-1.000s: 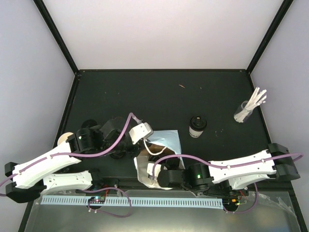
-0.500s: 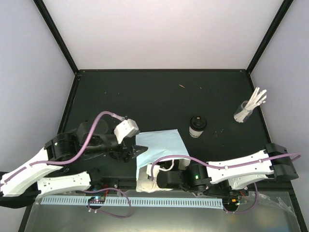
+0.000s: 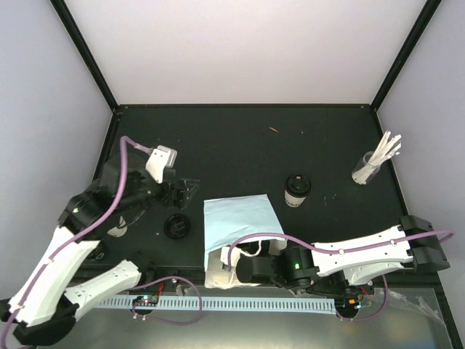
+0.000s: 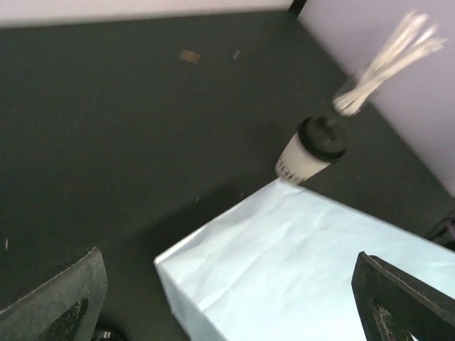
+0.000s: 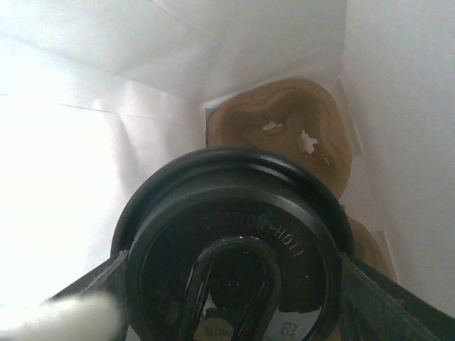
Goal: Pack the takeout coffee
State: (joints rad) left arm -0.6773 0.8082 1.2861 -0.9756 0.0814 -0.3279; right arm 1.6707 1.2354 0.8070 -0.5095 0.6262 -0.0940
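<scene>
- The lidded cup point(image 5: 229, 263) showed mainly its round black plastic lid, with raised lettering and a loop-shaped sip tab; it sat inside the light-blue paper bag point(image 3: 240, 222).
- Beneath it in the bag lay the brown moulded-pulp carrier point(image 5: 284, 131), one of its round holes visible and vacant.
- The right pincer point(image 5: 227, 284) reached into the bag's mouth and was clamped on the lidded cup, a finger pressed against each side of the lid.
- A second cup point(image 3: 298, 190), cream with a black lid, stood upright on the tabletop point(image 3: 240, 142), just beyond the bag's far right corner.
- Another black lid point(image 3: 176, 225) sat on the tabletop left of the bag; what was under it could not be told.
- The left pincer point(image 4: 227, 291) hung above the tabletop left of the bag, its fingers spread wide apart, holding and touching nothing.
</scene>
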